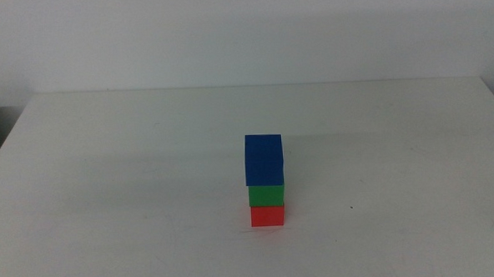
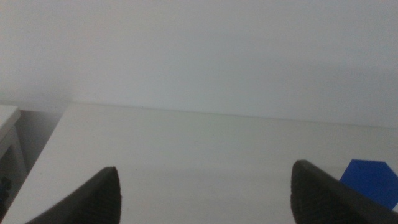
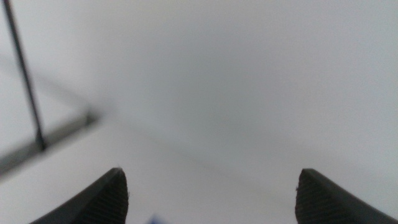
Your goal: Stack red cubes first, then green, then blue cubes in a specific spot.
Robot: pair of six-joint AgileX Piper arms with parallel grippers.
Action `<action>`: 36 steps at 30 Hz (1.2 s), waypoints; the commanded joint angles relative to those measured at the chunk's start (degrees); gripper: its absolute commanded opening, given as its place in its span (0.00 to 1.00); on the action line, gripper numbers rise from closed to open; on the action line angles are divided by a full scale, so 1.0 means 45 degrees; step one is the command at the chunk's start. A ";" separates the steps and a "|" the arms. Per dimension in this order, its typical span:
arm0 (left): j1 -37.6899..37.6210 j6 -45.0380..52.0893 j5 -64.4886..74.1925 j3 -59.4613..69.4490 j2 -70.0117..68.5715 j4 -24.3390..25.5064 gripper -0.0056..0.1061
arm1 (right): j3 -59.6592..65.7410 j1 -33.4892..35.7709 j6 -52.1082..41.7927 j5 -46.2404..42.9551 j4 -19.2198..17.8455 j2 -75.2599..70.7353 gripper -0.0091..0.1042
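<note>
the small matte dark blue cube (image 1: 264,159) tops the green cube (image 1: 266,194) and red cube (image 1: 268,214) mid-table, so stacking looks complete; left gripper (image 2: 205,193) and right gripper (image 3: 211,196) hang open, empty, needing only to keep clear.

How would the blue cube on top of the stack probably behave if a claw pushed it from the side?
The blue cube has flat matte faces, so it would probably slide, not roll. It sits on the green cube, itself on the red cube; a push might topple this narrow stack. It looks rigid, unlikely to deform.
</note>
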 commanded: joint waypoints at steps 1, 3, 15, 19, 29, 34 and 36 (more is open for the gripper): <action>-0.0005 -0.0084 -0.1287 -0.0081 0.0082 -0.0178 0.89 | 0.1116 -0.0112 -0.0078 -0.3876 -0.0040 0.0019 0.91; 0.0023 -0.0084 -0.1645 0.0240 -0.0084 0.0025 0.89 | 0.2375 -0.0342 -0.0078 -0.5449 -0.0052 0.0019 0.91; 0.3177 -0.0084 -0.2701 0.3550 -0.2304 -0.2048 0.89 | 1.0065 -0.4617 -0.0078 -0.8715 0.0103 -0.3529 0.91; 0.3273 -0.0084 -0.2881 0.4928 -0.3579 -0.2048 0.89 | 1.1773 -0.5520 -0.0078 -0.8692 -0.1021 -0.6449 0.91; 0.3258 -0.0084 -0.6360 0.6304 -0.3569 -0.2036 0.89 | 1.4546 -0.7743 -0.0078 -0.8549 -0.0055 -0.9747 0.91; 0.3258 -0.0084 -0.7074 0.7027 -0.3569 -0.1581 0.89 | 1.4811 -0.7731 -0.0078 -0.7059 -0.0541 -1.0537 0.91; 0.3258 -0.0084 -0.6324 0.7008 -0.3569 -0.0915 0.89 | 1.4811 -0.7731 -0.0078 -0.6535 -0.0573 -1.0537 0.91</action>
